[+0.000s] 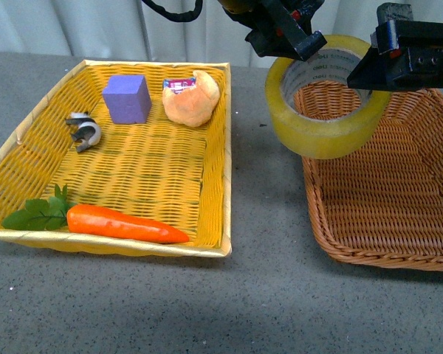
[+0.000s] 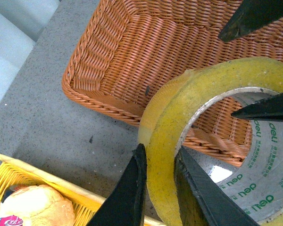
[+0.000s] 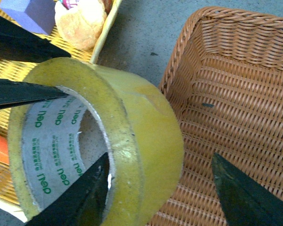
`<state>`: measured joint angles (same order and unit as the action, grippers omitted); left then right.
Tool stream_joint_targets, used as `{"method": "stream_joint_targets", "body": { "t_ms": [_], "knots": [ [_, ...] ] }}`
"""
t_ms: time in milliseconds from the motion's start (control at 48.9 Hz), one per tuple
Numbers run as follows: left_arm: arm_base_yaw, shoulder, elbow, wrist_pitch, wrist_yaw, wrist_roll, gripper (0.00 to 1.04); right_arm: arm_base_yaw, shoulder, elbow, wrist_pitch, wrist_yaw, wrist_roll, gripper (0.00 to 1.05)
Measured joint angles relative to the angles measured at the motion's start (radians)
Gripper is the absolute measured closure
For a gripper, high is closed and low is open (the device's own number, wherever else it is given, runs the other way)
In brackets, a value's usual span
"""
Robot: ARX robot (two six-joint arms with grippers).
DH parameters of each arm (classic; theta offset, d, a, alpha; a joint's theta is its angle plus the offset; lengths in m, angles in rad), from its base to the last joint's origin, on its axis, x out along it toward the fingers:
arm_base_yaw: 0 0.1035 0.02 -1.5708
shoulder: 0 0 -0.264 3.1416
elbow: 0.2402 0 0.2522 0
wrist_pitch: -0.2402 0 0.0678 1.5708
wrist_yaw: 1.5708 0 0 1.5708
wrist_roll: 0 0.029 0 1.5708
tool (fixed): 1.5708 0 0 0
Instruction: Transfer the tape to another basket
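Note:
The tape [image 1: 321, 122], a wide yellow roll with a grey-white printed core, hangs tilted in the air over the far-left rim of the dark brown wicker basket [image 1: 399, 192]. My left gripper [image 1: 304, 46] is shut on the roll's wall, one finger inside the core and one outside, as the left wrist view [image 2: 160, 155] shows. My right gripper [image 1: 369, 70] is open and straddles the opposite wall without pinching it [image 3: 160, 160]. The tape [image 2: 179, 108] [image 3: 141, 122] lies partly above the brown basket [image 2: 132, 52] [image 3: 236, 84] and partly above the table gap.
A bright yellow basket [image 1: 223, 147] stands at the left, holding a purple cube [image 1: 127, 98], a bread roll [image 1: 192, 97], a black-and-white clip [image 1: 83, 131] and a toy carrot [image 1: 122, 223]. Grey table [image 1: 266, 295] runs between and in front of the baskets.

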<state>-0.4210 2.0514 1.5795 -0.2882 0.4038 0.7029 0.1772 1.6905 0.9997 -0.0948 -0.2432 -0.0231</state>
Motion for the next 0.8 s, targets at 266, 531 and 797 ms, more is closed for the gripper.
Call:
{"method": "stream_joint_targets", "body": {
  "t_ms": [266,531,797],
  "knots": [
    [-0.002,0.0,0.002,0.001,0.017,-0.016,0.91,0.003,0.004,0.004,-0.008,-0.001,0.033,0.81],
    [-0.051,-0.017,-0.003,0.109,-0.221,-0.018,0.68,-0.017,0.052,0.044,0.003,0.027,0.049,0.89],
    [0.027,-0.13,-0.072,0.314,-0.286,-0.221,0.21,-0.107,0.207,0.082,0.008,0.077,-0.004,0.89]
  ]
}}
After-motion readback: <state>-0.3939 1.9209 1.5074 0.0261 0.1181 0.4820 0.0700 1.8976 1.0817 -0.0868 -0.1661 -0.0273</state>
